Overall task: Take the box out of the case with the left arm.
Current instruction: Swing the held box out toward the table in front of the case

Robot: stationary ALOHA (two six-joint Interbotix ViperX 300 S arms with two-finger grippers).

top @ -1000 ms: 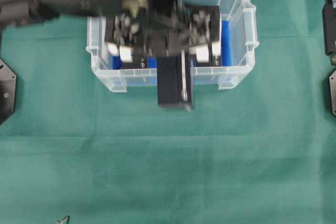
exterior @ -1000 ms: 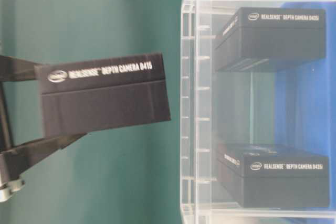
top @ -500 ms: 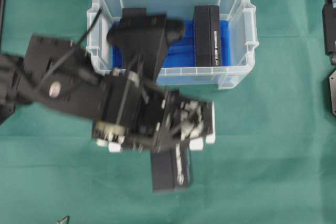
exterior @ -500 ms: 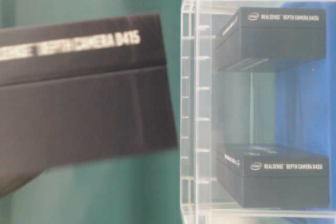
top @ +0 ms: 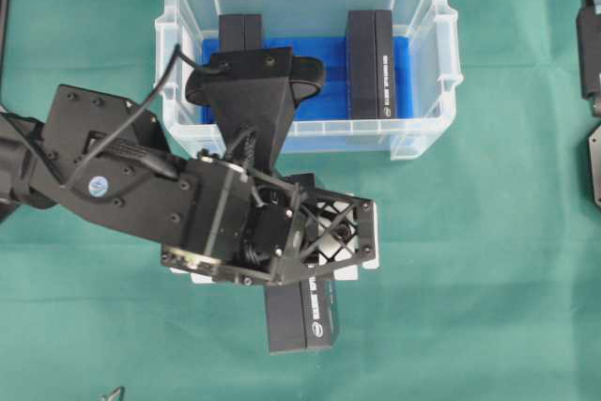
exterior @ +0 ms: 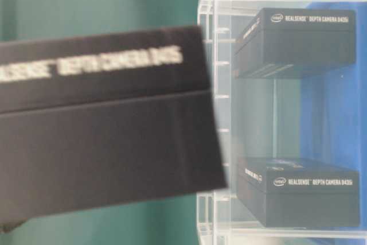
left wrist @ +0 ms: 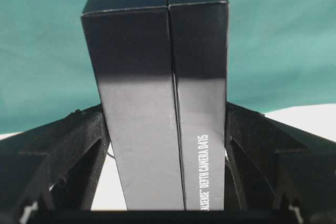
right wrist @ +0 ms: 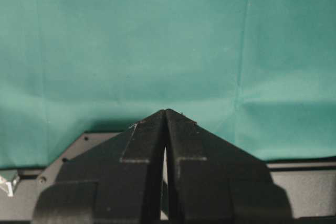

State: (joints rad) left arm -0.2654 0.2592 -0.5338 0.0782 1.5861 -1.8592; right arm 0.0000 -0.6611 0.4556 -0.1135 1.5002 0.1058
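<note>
Black and outside the case (top: 427,63), the box (top: 300,316) sits clamped between the left hand (left wrist: 167,145)'s fingers (left wrist: 79,145) above the green table (top: 470,279). At far right, the right hand (right wrist: 165,113) is closed on nothing.

A green cloth, creased in faint straight folds, covers the desk (top: 488,279) from edge to edge. The case (top: 427,63) rests directly on it near the far side, a clear plastic bin with rim handles and a blue lining. Black mounting plates (top: 593,166) sit on the cloth at the right edge and another at the left edge. A small pale object (top: 113,393) lies at the near edge, too small to identify.
</note>
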